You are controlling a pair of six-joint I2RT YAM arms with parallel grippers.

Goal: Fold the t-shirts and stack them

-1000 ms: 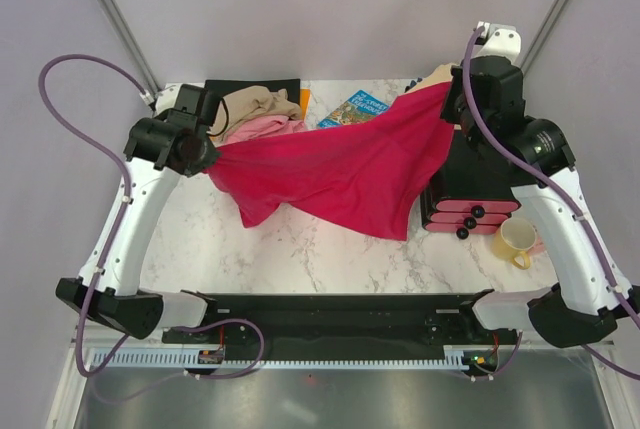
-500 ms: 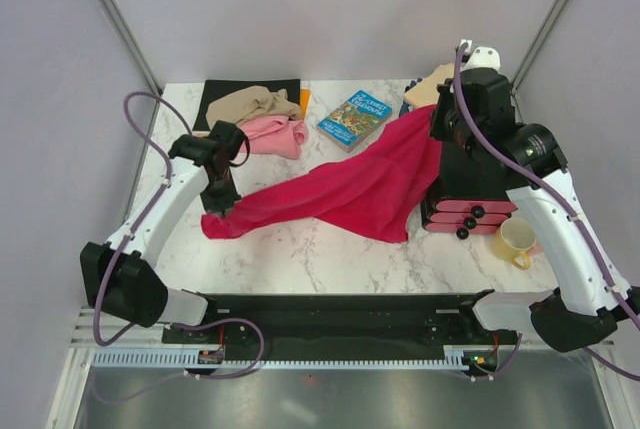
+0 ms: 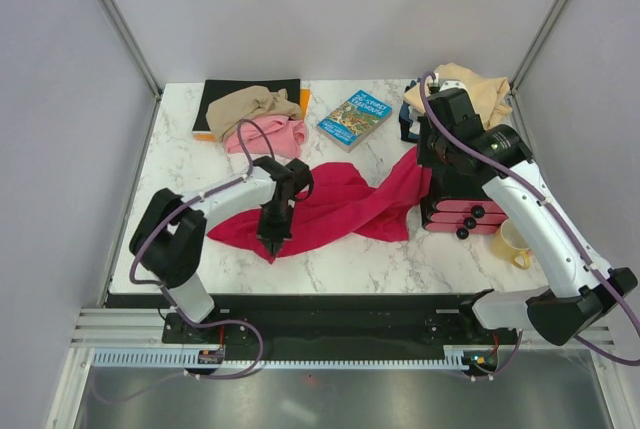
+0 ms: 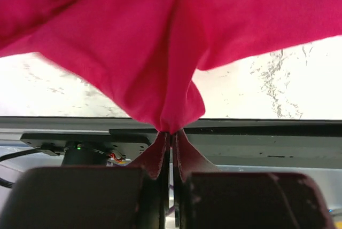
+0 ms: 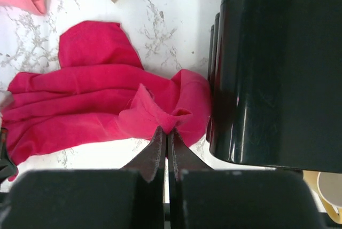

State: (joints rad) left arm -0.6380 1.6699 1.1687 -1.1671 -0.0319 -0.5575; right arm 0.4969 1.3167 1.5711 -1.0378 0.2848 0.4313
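The crimson red t-shirt lies bunched in a long band across the marble table, its right end held up. My left gripper is shut on its near left corner, low over the table; in the left wrist view the cloth hangs from the closed fingertips. My right gripper is shut on the shirt's right end, pinching a fold beside the black drawer unit. A pink t-shirt and a tan-brown one lie crumpled at the back left. The peach-cream t-shirt sits at the back right.
A black drawer unit with pink drawers stands at the right, close against my right gripper. A yellow mug is beside it. A blue book lies at the back middle, a black mat under the back-left shirts.
Both arms came down and the crimson shirt went from stretched in the air to lying partly on the table, its right end still held up. My left gripper swept from the back left to the front middle, dragging its corner.
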